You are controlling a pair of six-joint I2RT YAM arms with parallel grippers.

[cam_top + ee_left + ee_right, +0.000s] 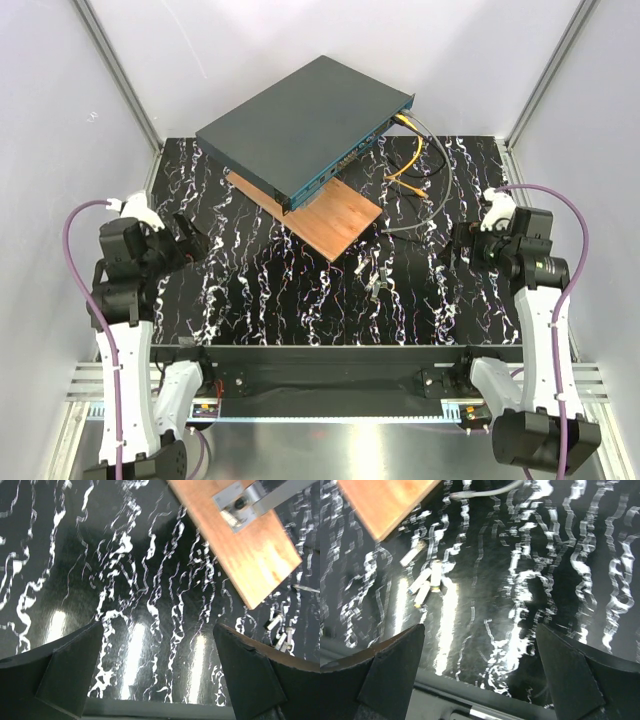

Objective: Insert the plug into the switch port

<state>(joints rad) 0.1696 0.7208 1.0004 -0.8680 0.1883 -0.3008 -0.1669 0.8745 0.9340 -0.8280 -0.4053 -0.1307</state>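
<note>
Task not started, as far as the frames show. Nothing is picked up and nothing is inserted.

- The switch sits at the far centre of the worktop, angled, held above the wooden board on a metal bracket. Its front face points near-right.
- Yellow cables and a grey cable run from the right end of that face. Individual sockets are too small to make out.
- The plug lies loose on the worktop near the board's near corner, in a small cluster of similar pale pieces. It is well apart from the switch and touches neither arm.
- The left gripper hangs over bare worktop at the left, jaws wide and empty.
- The right gripper is at the right, jaws wide and empty, with the cluster up and left in its wrist view.

All steps remain: reach the plug, grasp it, orient it, carry it to a free port and seat it. By judgement the right arm is better placed for the pick. The plug is tiny next to the jaws and sits among lookalikes, so isolating one piece is likely the hard part.
</note>
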